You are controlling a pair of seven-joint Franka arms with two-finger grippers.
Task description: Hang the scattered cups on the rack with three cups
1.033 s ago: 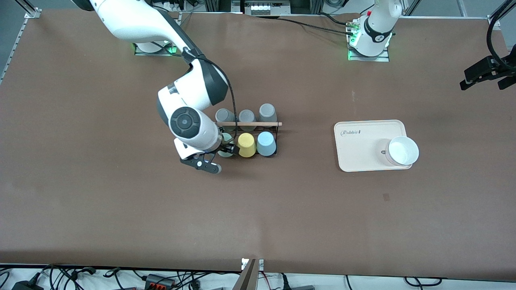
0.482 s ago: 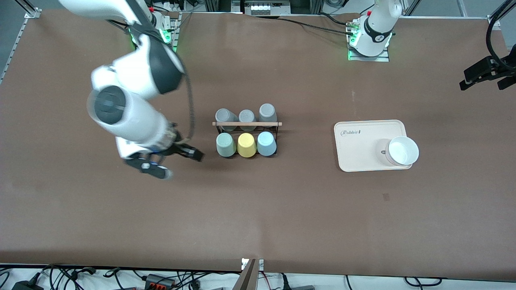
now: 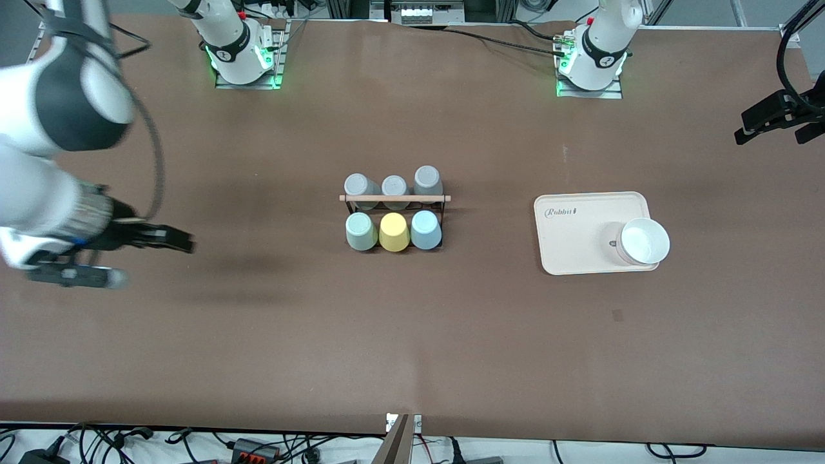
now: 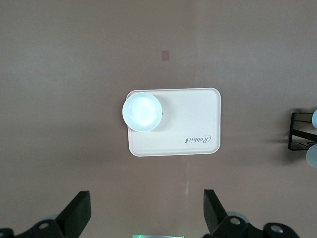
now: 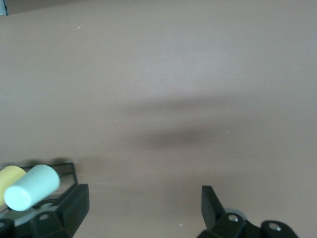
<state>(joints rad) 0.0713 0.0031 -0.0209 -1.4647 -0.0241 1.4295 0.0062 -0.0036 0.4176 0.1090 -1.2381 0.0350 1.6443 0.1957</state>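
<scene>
Brown bench (image 3: 412, 335): mint cup (image 3: 361, 232) and blue cup (image 3: 426, 230) hang on the rack (image 3: 394, 198). Right gripper (image 3: 138, 256), fingers wide, hovers at nine o'clock; left gripper (image 4: 146, 213), fingers wide, waits above the tray (image 4: 198, 119).

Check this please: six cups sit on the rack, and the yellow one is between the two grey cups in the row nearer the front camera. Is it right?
Not quite. In the front view the yellow cup stands on the rack between the mint green cup and the light blue cup. The rest is right.
</scene>
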